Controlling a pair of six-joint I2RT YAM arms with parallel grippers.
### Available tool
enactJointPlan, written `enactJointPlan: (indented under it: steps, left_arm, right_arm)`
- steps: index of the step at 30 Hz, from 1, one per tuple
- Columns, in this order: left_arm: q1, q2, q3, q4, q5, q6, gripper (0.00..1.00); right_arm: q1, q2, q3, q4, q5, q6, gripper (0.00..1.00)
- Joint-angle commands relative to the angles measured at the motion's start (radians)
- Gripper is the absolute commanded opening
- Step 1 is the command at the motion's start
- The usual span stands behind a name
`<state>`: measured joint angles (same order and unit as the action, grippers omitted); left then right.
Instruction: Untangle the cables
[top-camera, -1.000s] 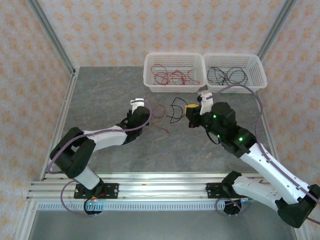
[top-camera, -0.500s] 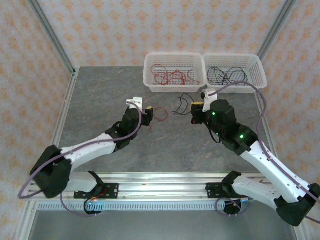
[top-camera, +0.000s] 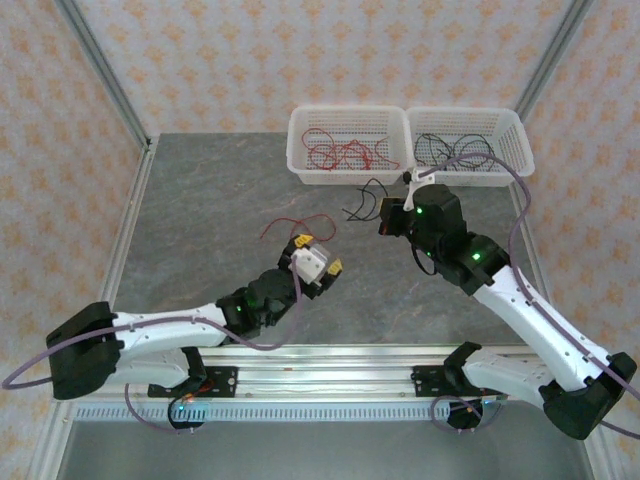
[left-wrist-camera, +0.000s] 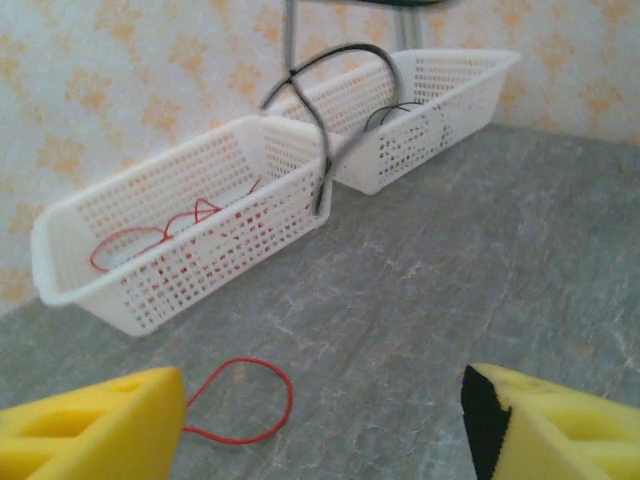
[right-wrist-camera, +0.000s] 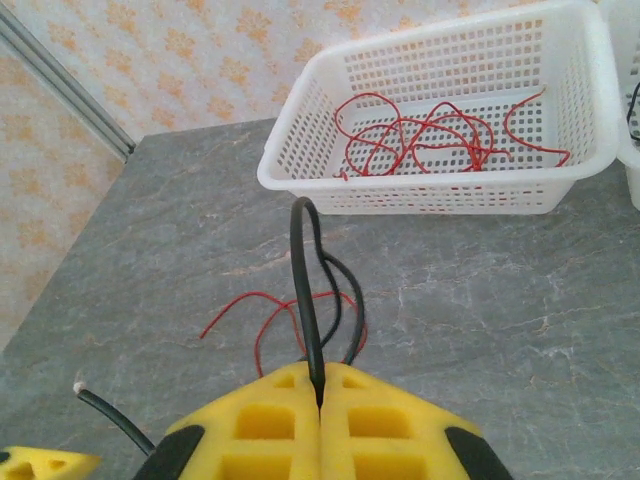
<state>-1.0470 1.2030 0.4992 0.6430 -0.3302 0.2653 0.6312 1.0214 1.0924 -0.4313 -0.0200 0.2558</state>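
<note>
My right gripper (top-camera: 385, 217) is shut on a thin black cable (top-camera: 365, 196), which hangs curled just in front of the baskets. In the right wrist view the yellow pads (right-wrist-camera: 318, 388) meet on the black cable (right-wrist-camera: 305, 285), and a red cable (right-wrist-camera: 250, 305) lies on the table beneath it. My left gripper (top-camera: 318, 262) is open with nothing in it, a little nearer than the loose red cable (top-camera: 300, 222). In the left wrist view the red cable's loop (left-wrist-camera: 270, 400) lies between the spread fingertips (left-wrist-camera: 95, 430), and the black cable (left-wrist-camera: 320, 140) dangles ahead.
Two white mesh baskets stand at the back. The left basket (top-camera: 345, 170) holds several red cables and the right basket (top-camera: 470, 172) holds black ones. Grey table stretches left of the red cable. Metal frame posts rise at the back corners.
My left gripper has let go of the red cable, opened and drawn back toward the near edge. The right gripper has carried the black cable slightly toward the baskets, apart from the red one.
</note>
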Motion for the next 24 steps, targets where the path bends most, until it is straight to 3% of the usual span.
enactJointPlan:
  steps: [1, 5, 18, 22, 23, 24]
  left_arm:
    - [-0.01, 0.051, -0.023, 0.312, -0.021, 0.173, 0.83]
    - [-0.007, 0.172, 0.029, 0.457, -0.098, 0.236, 0.92]
    - [0.072, 0.45, 0.258, 0.588, -0.116, 0.23, 0.9]
    - [0.096, 0.495, 0.296, 0.594, -0.1, 0.227, 0.74]
    - [0.098, 0.502, 0.3, 0.596, -0.098, 0.227, 0.62]
    - [0.099, 0.506, 0.302, 0.603, -0.095, 0.227, 0.42]
  right_arm:
    - [-0.008, -0.005, 0.036, -0.004, -0.01, 0.04, 0.0]
    - [-0.008, -0.009, 0.033, 0.007, -0.034, 0.05, 0.0]
    - [-0.008, -0.029, -0.005, 0.032, -0.078, 0.069, 0.0]
    - [-0.008, -0.038, -0.012, 0.032, -0.08, 0.071, 0.0]
    - [-0.008, -0.04, -0.014, 0.031, -0.08, 0.071, 0.0]
    - [-0.008, -0.043, -0.012, 0.028, -0.075, 0.071, 0.0]
